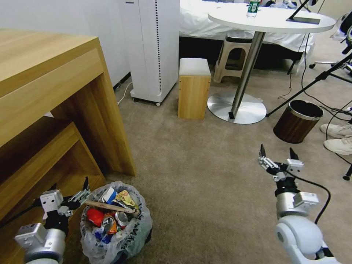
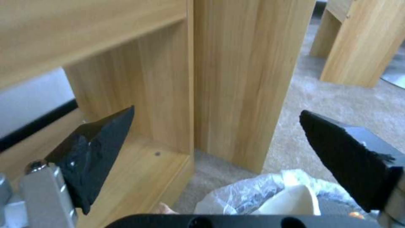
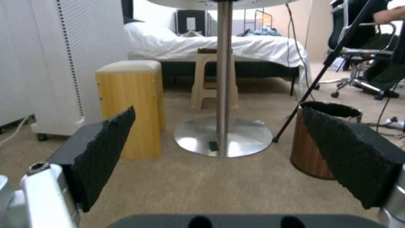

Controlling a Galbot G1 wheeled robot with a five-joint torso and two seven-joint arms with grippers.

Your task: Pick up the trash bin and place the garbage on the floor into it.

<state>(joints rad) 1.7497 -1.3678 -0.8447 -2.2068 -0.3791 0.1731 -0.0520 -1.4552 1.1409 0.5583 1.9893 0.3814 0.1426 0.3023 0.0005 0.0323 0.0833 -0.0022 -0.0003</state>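
The trash bin (image 1: 116, 225), lined with a crinkled plastic bag, stands on the beige carpet floor (image 1: 205, 176) at the near left, by the desk's corner. Inside it lies garbage (image 1: 110, 214): a wooden stick, a red wrapper, crushed cans and paper. My left gripper (image 1: 71, 190) hovers open just left of the bin's rim, touching nothing. In the left wrist view the left gripper (image 2: 216, 112) holds nothing and the bag (image 2: 253, 193) shows below it. My right gripper (image 1: 277, 153) hangs open over bare carpet to the right, also with nothing in it (image 3: 218, 109).
A wooden desk (image 1: 55, 91) fills the left. Behind stand a white appliance (image 1: 154, 47), a wooden box stool (image 1: 194, 88) and a round table's metal base (image 1: 236, 106). A brown wood-grain bin (image 1: 297, 121), a person's white shoes (image 1: 339, 137) and cables sit at the right.
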